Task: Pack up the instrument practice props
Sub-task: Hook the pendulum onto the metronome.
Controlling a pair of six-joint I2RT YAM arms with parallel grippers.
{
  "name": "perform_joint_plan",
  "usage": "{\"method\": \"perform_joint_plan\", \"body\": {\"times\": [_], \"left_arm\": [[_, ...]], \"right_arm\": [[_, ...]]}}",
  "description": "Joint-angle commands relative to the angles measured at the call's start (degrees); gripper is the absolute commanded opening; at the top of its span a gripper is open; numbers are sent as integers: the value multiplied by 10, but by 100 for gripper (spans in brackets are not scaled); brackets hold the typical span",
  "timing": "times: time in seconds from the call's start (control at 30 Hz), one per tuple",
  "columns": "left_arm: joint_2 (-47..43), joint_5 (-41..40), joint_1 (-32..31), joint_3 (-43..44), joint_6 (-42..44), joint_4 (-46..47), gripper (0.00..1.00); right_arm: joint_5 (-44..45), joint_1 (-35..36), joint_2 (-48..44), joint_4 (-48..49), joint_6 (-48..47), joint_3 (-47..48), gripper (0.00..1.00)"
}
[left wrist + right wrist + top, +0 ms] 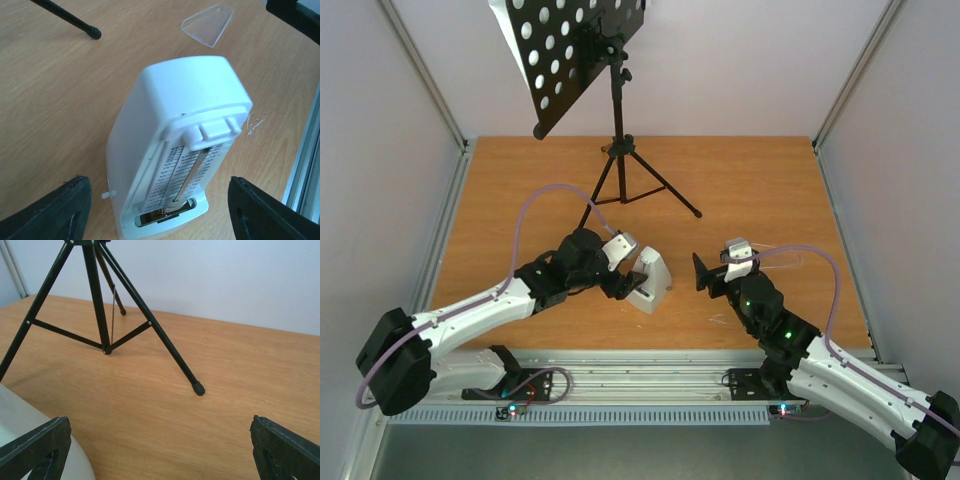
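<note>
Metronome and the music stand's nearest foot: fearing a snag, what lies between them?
Only bare tabletop, seen in the left wrist view between the metronome and that foot.

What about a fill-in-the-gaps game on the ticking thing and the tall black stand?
The left gripper has a finger on each side of the metronome, which is coloured ____.
The music stand rests on ____ legs.
The holes in its desk are ____ in shape.
The right gripper holds ____.
Missing words: white; three; round; nothing.
</note>
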Motion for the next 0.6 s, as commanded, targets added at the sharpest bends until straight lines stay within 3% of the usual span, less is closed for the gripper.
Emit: {"method": "perform_joint_plan", "body": {"times": [0.0,0.37,0.57], "left_arm": [[16,7,-2,25,38,27,75],[42,-34,-2,41,51,13,63],[47,-14,-2,45,55,12,57]], "right_arm": [[13,-2,3,13,9,1,99],[14,-2,6,13,9,0,98],[13,-2,9,14,8,0,98]]}}
